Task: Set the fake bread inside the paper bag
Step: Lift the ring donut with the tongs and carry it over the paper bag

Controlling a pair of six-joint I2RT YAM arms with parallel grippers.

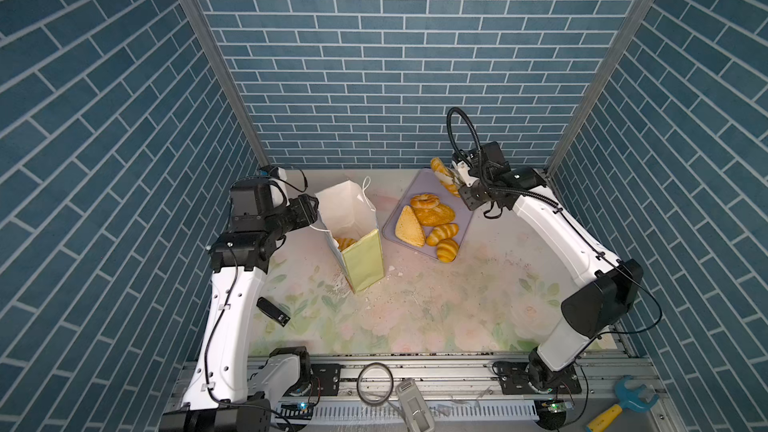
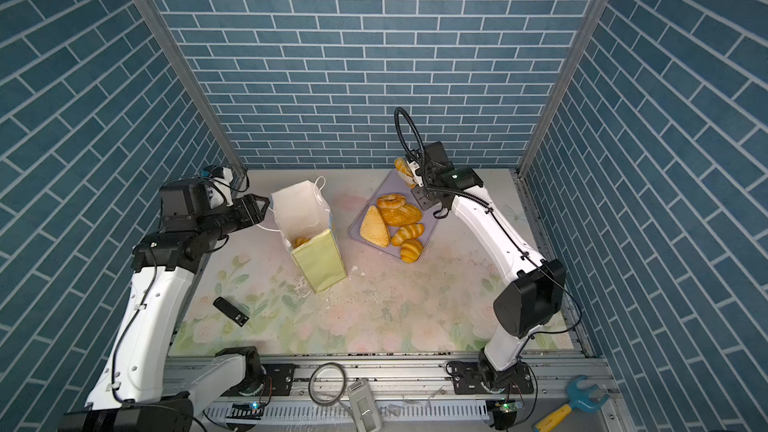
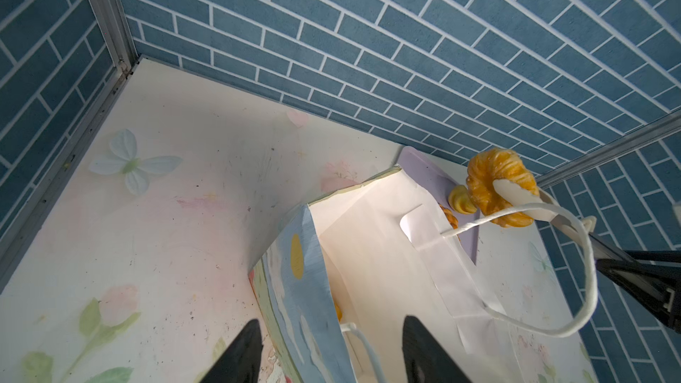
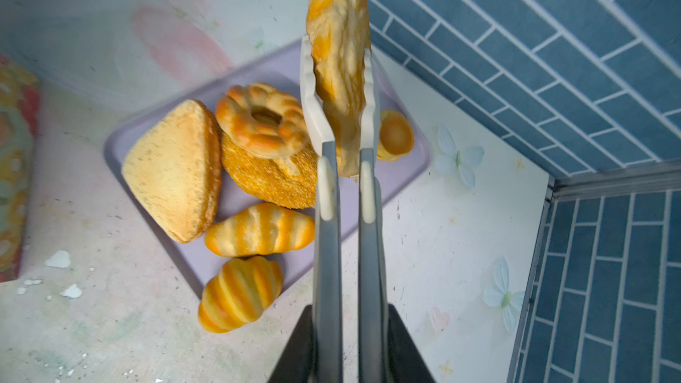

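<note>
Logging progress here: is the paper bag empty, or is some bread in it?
Not empty. The paper bag stands upright and open, and a golden pastry shows inside it in both top views.

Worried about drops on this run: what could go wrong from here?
The pastry is pinched edge-on in the tongs, so it may slip in transit. The cord handle standing above the rim of the paper bag could snag the tongs. The left gripper only straddles the bag's wall, so a nudge might tip it.

White-shelled arms with black joints, thin black cables, one looping ribbed hose, black pointed fingers.
</note>
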